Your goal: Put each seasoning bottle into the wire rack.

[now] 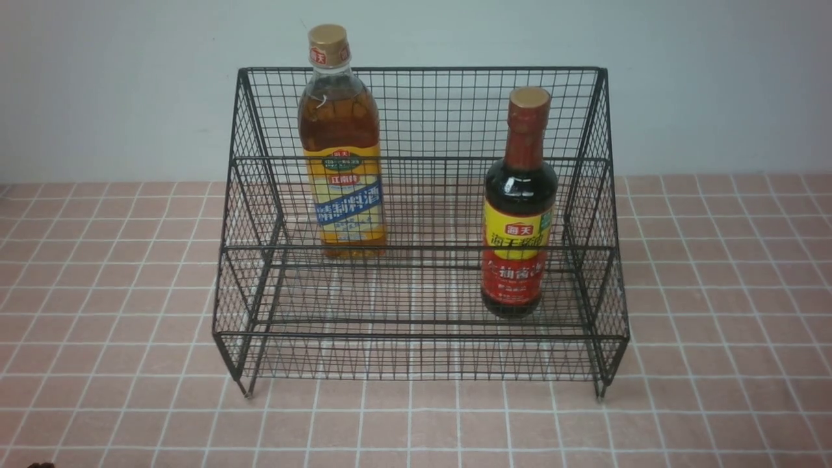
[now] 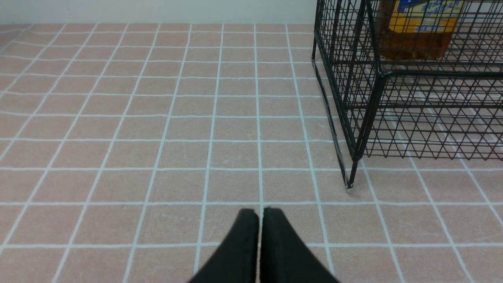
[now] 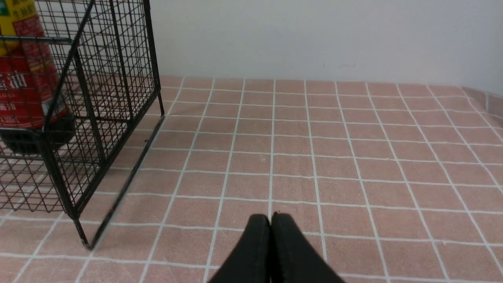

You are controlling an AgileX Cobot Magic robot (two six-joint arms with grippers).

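Standing in the wire rack [image 1: 416, 195], both bottles sit well apart from the shut, empty jaws.

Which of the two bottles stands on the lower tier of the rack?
The dark, long-necked bottle with the brown cap and yellow-red label, toward the robot's right. The clear amber bottle stands higher, on the upper tier of the wire rack.

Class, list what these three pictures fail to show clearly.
- Front view: both arms lie outside the frame.
- Left wrist view: the clear amber-liquid bottle is cut off by the top edge.
- Right wrist view: the dark yellow-red-labelled bottle is cut off and crossed by the black wire-mesh rack.
- Label small print: too small.
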